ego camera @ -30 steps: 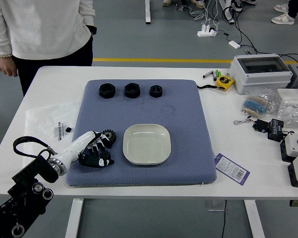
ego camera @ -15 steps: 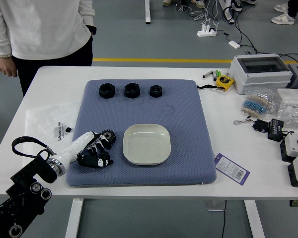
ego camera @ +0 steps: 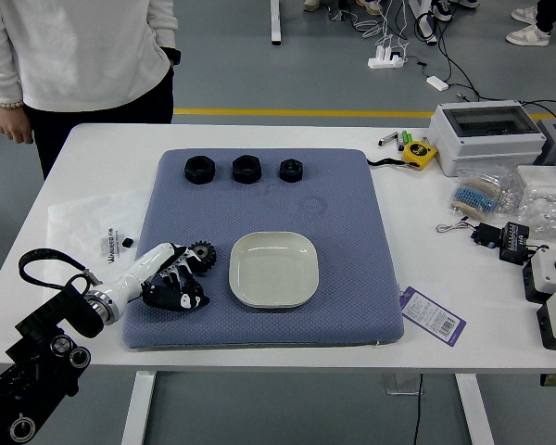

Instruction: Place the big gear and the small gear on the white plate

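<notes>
Here in the head view, your left hand (ego camera: pixel 176 280) is low over the left part of the blue mat (ego camera: pixel 352 287), coming in from the lower left corner, and a toothed black gear (ego camera: pixel 203 252) sits right by its far end, on the mat. Whether that hand is open, closed or gripping anything, you cannot tell from this angle: its dark parts run together. The gear is off the white plate (ego camera: pixel 274 269), just to its left, and you cannot tell whether it is the big one or the small one. The plate lies bare at the mat's middle. Up along the mat's far edge you have three black nuts (ego camera: pixel 200 170) in a row, the rightmost a bit smaller. Left of the mat, a clear bag (ego camera: pixel 79 222) lies flat on the table (ego camera: pixel 102 153); out right, there's a yellow tape measure (ego camera: pixel 419 154) and, by the mat's near right corner, a purple-edged tag (ego camera: pixel 433 316). Across from you on the left stands a person (ego camera: pixel 79 56), one hand (ego camera: pixel 14 123) hanging down beside the table, apart from everything on it.
</notes>
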You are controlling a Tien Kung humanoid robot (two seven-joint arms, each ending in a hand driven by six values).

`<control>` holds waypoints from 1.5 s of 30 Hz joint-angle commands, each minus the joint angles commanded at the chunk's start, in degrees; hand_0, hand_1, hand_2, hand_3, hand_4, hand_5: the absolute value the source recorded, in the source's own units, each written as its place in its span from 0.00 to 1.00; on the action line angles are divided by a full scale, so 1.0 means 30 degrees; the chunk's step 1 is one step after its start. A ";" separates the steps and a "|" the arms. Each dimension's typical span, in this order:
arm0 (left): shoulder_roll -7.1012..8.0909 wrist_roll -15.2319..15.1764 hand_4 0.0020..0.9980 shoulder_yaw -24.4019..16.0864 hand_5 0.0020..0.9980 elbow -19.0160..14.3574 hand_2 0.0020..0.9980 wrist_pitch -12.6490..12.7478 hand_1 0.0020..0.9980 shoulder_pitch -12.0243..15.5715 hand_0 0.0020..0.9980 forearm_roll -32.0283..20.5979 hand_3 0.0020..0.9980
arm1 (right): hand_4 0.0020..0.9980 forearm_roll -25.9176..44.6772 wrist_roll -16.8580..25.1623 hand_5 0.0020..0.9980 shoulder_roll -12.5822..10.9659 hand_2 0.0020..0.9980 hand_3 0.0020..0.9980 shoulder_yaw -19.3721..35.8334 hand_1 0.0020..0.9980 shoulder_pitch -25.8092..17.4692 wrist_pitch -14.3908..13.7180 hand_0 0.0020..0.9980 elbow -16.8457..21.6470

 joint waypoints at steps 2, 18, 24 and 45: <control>0.0084 0.0035 0.81 -0.0158 0.00 -0.0244 0.32 -0.0028 0.18 -0.0001 0.24 0.0014 0.49 | 0.86 0.0050 0.0014 0.70 -0.0006 0.74 0.61 -0.0022 0.65 0.0005 0.0003 0.65 0.0000; 0.0382 0.0480 0.81 -0.0066 0.00 -0.1785 0.32 -0.0357 0.18 -0.0996 0.24 0.0028 0.48 | 0.86 0.0003 -0.0023 0.70 -0.0035 0.74 0.61 0.0001 0.65 0.0085 0.0012 0.65 0.0003; -0.0052 0.0441 0.80 0.1217 0.00 -0.2434 0.32 -0.0158 0.18 -0.1736 0.24 -0.0524 0.48 | 0.86 -0.0098 -0.0041 0.70 -0.0057 0.74 0.61 0.0043 0.65 0.0139 0.0027 0.65 0.0003; -0.3224 -0.0977 0.78 0.4749 0.09 0.2990 0.52 0.2537 0.41 -0.5272 0.32 -0.0593 0.56 | 0.87 -0.0795 -0.0301 0.71 -0.0076 0.74 0.61 0.0426 0.65 0.0321 -0.0076 0.65 0.0088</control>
